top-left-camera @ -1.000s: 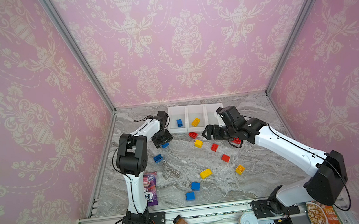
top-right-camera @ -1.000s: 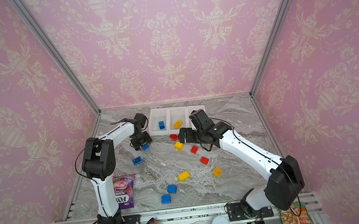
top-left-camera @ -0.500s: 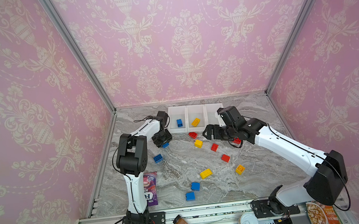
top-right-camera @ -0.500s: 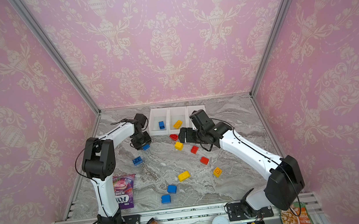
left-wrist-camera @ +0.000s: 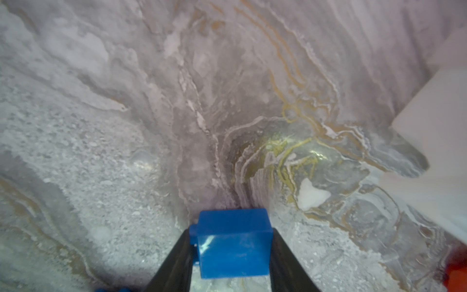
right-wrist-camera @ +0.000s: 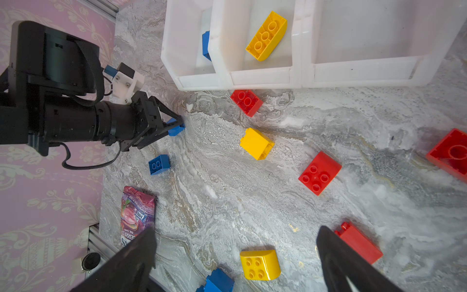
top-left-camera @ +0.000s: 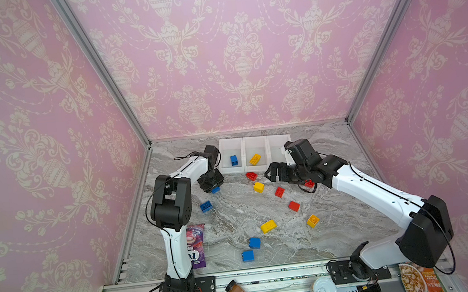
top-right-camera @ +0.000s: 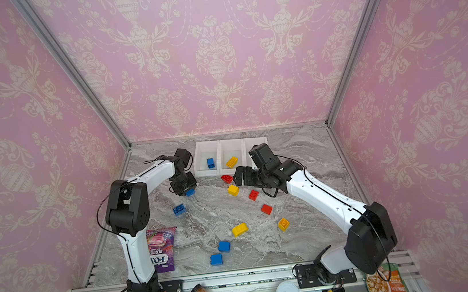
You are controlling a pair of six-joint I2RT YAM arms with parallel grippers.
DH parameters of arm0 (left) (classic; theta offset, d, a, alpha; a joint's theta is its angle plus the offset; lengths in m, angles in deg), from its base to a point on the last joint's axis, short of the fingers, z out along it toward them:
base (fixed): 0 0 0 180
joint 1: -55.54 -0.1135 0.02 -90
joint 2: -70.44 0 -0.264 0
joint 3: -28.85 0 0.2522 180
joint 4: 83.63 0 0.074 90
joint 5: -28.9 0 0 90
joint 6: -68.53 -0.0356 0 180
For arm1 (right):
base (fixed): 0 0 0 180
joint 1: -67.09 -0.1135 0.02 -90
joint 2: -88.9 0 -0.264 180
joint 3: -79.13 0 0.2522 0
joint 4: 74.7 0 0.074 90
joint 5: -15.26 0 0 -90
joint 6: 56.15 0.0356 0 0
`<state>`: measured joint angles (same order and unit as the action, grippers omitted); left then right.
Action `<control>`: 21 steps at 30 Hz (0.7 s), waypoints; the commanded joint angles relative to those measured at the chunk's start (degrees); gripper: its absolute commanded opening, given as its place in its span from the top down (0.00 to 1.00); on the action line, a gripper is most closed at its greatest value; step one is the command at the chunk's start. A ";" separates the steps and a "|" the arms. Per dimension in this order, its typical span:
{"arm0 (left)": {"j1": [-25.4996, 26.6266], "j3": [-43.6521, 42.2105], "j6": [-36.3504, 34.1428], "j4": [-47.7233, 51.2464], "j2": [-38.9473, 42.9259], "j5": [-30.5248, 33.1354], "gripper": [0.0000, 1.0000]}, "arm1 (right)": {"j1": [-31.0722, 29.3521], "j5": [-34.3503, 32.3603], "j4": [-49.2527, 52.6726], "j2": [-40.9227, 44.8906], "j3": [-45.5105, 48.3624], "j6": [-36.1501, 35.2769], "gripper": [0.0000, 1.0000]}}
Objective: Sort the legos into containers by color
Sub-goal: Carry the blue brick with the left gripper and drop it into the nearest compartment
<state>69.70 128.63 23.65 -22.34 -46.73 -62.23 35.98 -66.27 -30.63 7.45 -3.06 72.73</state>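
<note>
With the left gripper pinched on the blue brick on the table beside the bins and the right gripper wide open, lift straight up, then drop in by the other blue one.

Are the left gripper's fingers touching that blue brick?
Touching. In the left wrist view both fingers of the left gripper press flush against the blue brick, no gap.

Both top views look steeply down from well in front of the containers; both wrist views sit low, near them, each catching their white wall.
</note>
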 commanded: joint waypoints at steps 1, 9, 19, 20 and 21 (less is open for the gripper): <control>0.98 -0.32 -0.68 1.25 4.90 1.52 0.58 | 1.57 1.91 -1.54 2.05 3.71 1.42 0.00; 4.01 5.32 -3.11 2.94 9.09 5.55 0.57 | 5.50 5.13 -4.74 3.51 9.13 2.54 0.00; 5.45 20.65 -6.85 -0.98 2.25 5.67 0.56 | 6.99 4.14 -4.43 7.30 11.57 2.78 0.00; 5.58 22.54 -7.14 -1.06 0.89 5.53 0.56 | 6.98 4.15 -4.28 7.59 11.66 2.75 0.00; 5.62 24.45 -7.31 -1.05 -0.66 5.28 0.56 | 7.01 4.14 -4.19 7.85 11.72 2.86 0.00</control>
<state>74.70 149.20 18.87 -23.06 -42.99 -57.77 42.69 -62.49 -34.70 13.68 7.72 74.63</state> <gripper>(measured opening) 0.450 0.998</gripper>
